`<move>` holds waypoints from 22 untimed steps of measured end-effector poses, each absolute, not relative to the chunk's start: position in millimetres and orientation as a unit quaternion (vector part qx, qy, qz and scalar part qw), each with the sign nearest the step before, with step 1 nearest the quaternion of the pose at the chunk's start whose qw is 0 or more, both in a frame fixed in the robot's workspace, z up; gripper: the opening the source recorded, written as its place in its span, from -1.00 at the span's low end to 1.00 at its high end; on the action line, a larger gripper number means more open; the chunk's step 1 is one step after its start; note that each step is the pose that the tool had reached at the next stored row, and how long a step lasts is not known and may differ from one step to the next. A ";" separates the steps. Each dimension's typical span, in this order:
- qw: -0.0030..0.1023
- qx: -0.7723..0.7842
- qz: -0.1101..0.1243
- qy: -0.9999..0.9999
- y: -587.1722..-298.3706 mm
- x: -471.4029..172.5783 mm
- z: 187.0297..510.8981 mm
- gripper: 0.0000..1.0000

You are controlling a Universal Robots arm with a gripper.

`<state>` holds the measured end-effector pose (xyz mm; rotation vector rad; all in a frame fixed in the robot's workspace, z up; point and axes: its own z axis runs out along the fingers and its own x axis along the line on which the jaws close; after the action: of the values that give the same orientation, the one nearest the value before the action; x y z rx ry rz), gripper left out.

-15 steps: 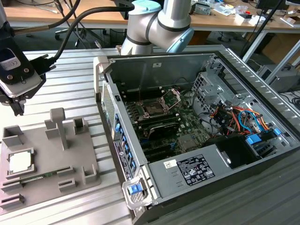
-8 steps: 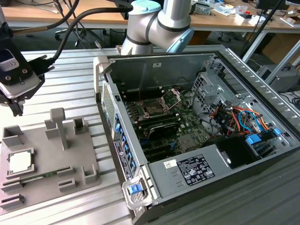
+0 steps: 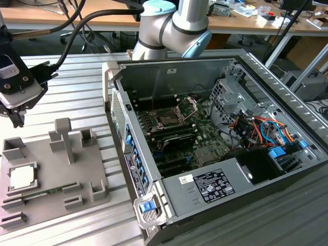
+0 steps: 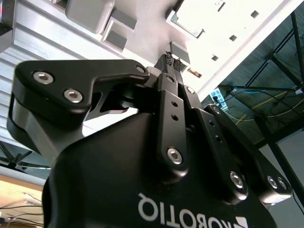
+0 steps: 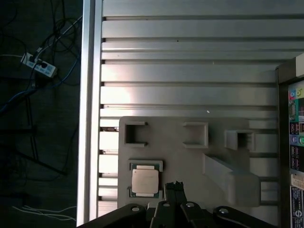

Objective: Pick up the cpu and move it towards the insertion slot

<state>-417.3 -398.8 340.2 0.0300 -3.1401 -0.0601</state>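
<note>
While the claw hangs clenched on nothing, its fingertips pressed together in both wrist views, the holdings read as follows.

- Cpu: small silvery square, lying flat in a recess of the grey tray, not lifted. In the exterior view the claw is at 12 o'clock from it. In the first wrist view the closed fingertips show just beside the chip, not touching it.
- Grey tray: moulded plastic with several open pockets and an upright post, resting on the ribbed aluminium counter.
- Insertion slot: square socket with a dark centre and its shiny metal frame swung up, on the green board inside the open computer case. In the exterior view it is at 2 o'clock from the cpu and well apart from it.
</note>
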 end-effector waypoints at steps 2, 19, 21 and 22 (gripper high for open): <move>0.000 0.010 -0.019 -1.000 -398.8 -418.0 339.9 -0.79; 0.000 0.010 -0.019 -1.000 -398.8 -423.2 337.1 -0.79; 0.000 0.010 -0.019 -1.000 -398.8 -423.8 336.8 -0.79; 0.000 0.010 -0.019 -1.000 -398.8 -424.1 336.7 -0.79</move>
<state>-424.1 -398.8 336.7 0.0299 -3.1400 -0.0600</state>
